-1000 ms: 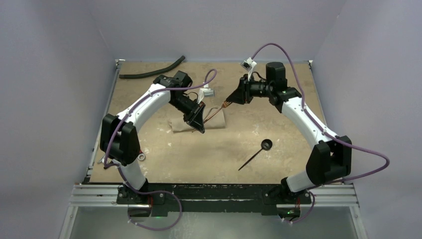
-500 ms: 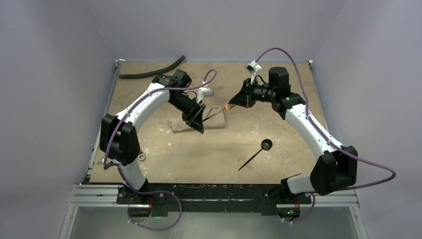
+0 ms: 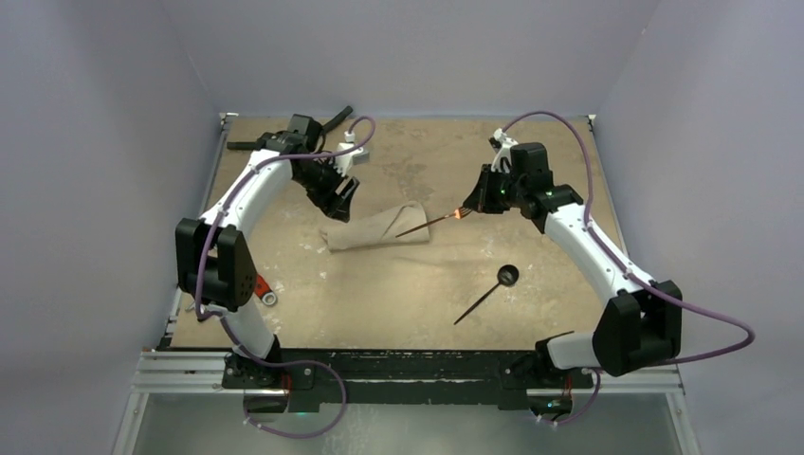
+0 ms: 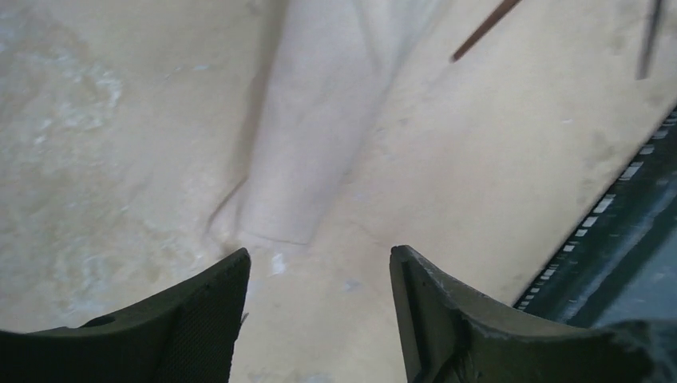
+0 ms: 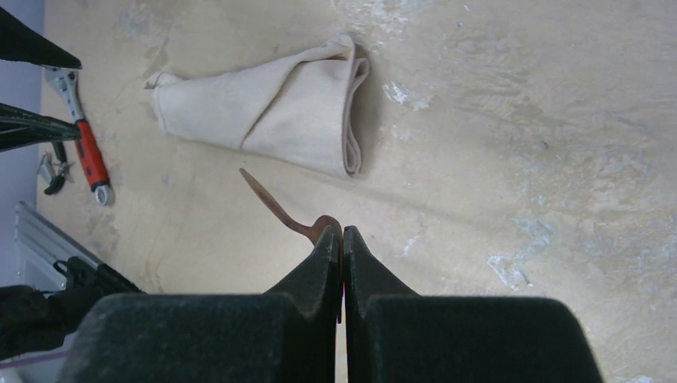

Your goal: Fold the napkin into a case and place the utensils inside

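The napkin (image 3: 374, 227) lies folded as a flat tapered case (image 5: 275, 112) left of the table's middle, its wide end toward the right arm. My right gripper (image 3: 471, 207) is shut on the head end of the copper fork (image 5: 279, 203). The fork's handle points at the case's wide end but stays outside it, just off the cloth. The dark-bowled spoon (image 3: 507, 275) lies alone on the table, nearer the front right. My left gripper (image 4: 318, 255) hangs open and empty behind the narrow end of the case (image 4: 319, 136), clear of the cloth.
A black hose (image 3: 242, 145) lies along the back left edge, partly behind my left arm. A red-handled wrench (image 5: 88, 155) rests by the left edge, near my left arm's base. The table's dark front rail (image 4: 607, 231) shows at the right of the left wrist view.
My left gripper has opened, let go of the fork and drawn back a little to the left. My right gripper has shut on the fork and shifted right and nearer, taking the fork from the left gripper.
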Robot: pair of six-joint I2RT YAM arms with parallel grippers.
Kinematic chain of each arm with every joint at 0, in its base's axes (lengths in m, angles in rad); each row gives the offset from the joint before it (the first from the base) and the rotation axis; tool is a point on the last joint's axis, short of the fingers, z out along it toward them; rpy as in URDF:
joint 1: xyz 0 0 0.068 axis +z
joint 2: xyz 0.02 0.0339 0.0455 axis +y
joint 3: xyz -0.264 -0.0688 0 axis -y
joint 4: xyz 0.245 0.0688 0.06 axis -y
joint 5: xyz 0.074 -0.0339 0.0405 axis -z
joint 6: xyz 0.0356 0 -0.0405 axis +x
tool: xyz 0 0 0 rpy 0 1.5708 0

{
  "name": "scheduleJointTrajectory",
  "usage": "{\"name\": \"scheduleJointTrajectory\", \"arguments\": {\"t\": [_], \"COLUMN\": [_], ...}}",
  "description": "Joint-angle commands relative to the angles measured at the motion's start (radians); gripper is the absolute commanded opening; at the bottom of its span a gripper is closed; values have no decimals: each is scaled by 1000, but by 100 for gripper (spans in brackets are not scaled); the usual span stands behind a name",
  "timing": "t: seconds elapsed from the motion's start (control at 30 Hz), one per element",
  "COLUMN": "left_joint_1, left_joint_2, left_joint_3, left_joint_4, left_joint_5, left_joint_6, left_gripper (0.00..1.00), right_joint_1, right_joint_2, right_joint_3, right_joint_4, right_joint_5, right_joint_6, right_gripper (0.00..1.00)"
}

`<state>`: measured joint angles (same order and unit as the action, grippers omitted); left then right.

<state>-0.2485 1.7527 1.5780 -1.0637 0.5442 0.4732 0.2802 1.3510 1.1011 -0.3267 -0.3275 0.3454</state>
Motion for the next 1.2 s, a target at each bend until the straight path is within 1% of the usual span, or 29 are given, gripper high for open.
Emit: {"name": "scheduleJointTrajectory", "arguments": {"t": [0.0, 0.13, 0.2, 0.57, 1.17], "left_joint_1": [18, 23, 26, 40, 38], "left_joint_2": [-7, -5, 5, 57, 84], "left_joint_3": [-103, -189, -208, -237, -319], "left_joint_4": [135, 241, 270, 338, 440], "left_joint_5": [-221, -315, -339, -332, -371], "left_joint_6": [97, 134, 148, 153, 178], "left_gripper": [58, 52, 51, 50, 42], "right_joint_1": [-4, -4, -3, -4, -4], "right_joint_2": [35, 77, 97, 156, 214], "right_joint_3": [39, 40, 41, 6, -48], "right_joint_4": [28, 66, 83, 171, 293], "right_joint_5": [57, 51, 49, 18, -25], "right_joint_6": [52, 74, 88, 141, 193], "right_gripper": [0, 0, 0, 0, 0]}}
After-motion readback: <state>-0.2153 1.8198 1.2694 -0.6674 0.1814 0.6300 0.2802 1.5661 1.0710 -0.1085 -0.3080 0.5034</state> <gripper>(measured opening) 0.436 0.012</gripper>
